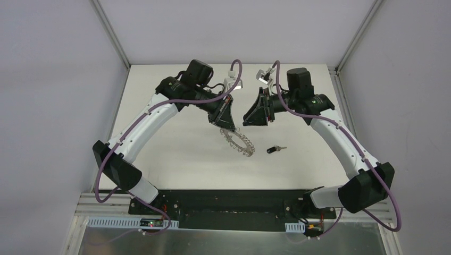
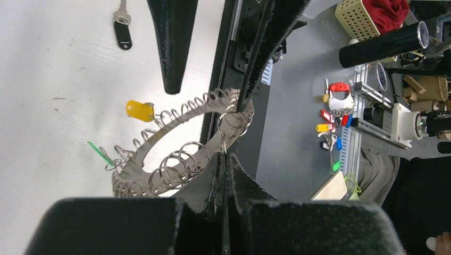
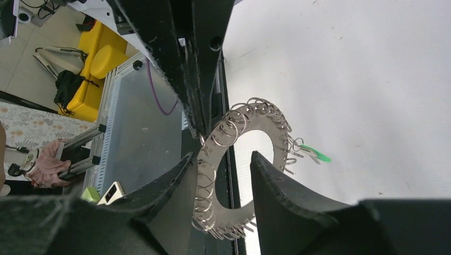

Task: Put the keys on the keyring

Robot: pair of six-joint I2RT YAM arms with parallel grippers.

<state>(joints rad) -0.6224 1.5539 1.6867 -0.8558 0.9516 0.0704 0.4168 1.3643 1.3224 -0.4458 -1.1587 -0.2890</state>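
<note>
In the top view the upper end of the keyring [image 1: 239, 142] was covered by the left gripper [image 1: 227, 123], and its coloured keys were too small to make out. The left wrist view showed more: the yellow key [image 2: 140, 110] sat at the ring's 11 o'clock edge with its blade lost among the wire rings. The green key [image 2: 98, 150] showed only as a thin sliver at 9 o'clock. The ring's lower end hung clear of the table [image 1: 181, 159].

The left arm bowed in from the left, its gripper pointing down toward 5 o'clock. Its 2 fingers were pressed together, pinching 1 small wire ring on the keyring's fringe, so the loop hung tilted from the tips.

The right arm mirrored it, with the right gripper [image 1: 254, 118] aimed toward 8 o'clock, near the other gripper. Its fingers [image 3: 276, 186] stood spread apart, 1 on each side of the loop's band. Whether either touched the metal could not be told.

The black key [image 1: 274, 150] lay alone on the table at 3 o'clock from the keyring, apart from it.
</note>
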